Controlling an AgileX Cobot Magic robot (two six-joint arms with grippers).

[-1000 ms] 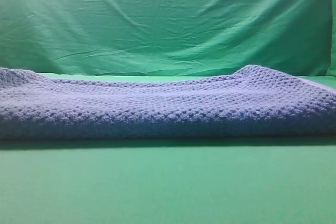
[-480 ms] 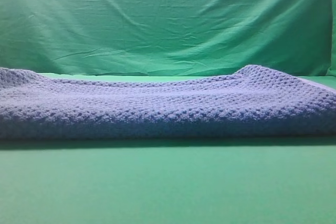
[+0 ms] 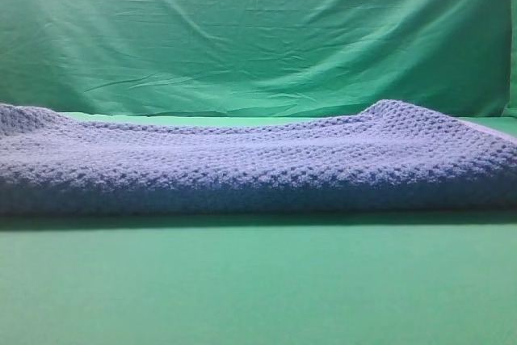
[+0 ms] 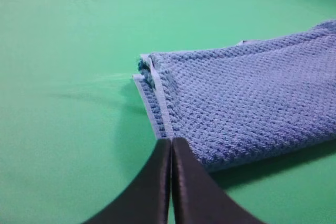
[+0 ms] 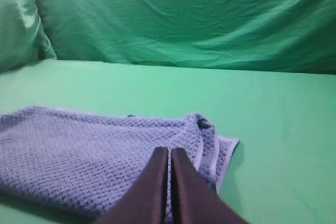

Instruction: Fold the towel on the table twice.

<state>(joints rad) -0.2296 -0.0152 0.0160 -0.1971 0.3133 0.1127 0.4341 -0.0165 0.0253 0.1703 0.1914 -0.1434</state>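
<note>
From my station I see the wrinkled green backdrop cloth [image 3: 258,30] filling the top of the high view, and below it the table [image 3: 258,288], smooth and bright green. The towel [image 3: 258,163] lies across the table from edge to edge of that view, in stacked layers (the pale edges show layered at its left end [image 4: 152,98] and at its right end [image 5: 218,156] in the wrist views). My left gripper [image 4: 171,142] has its dark fingers pressed together with nothing between them, tips just at the towel's near corner. My right gripper [image 5: 169,151] is likewise closed and empty, poised over the towel's near edge.
</note>
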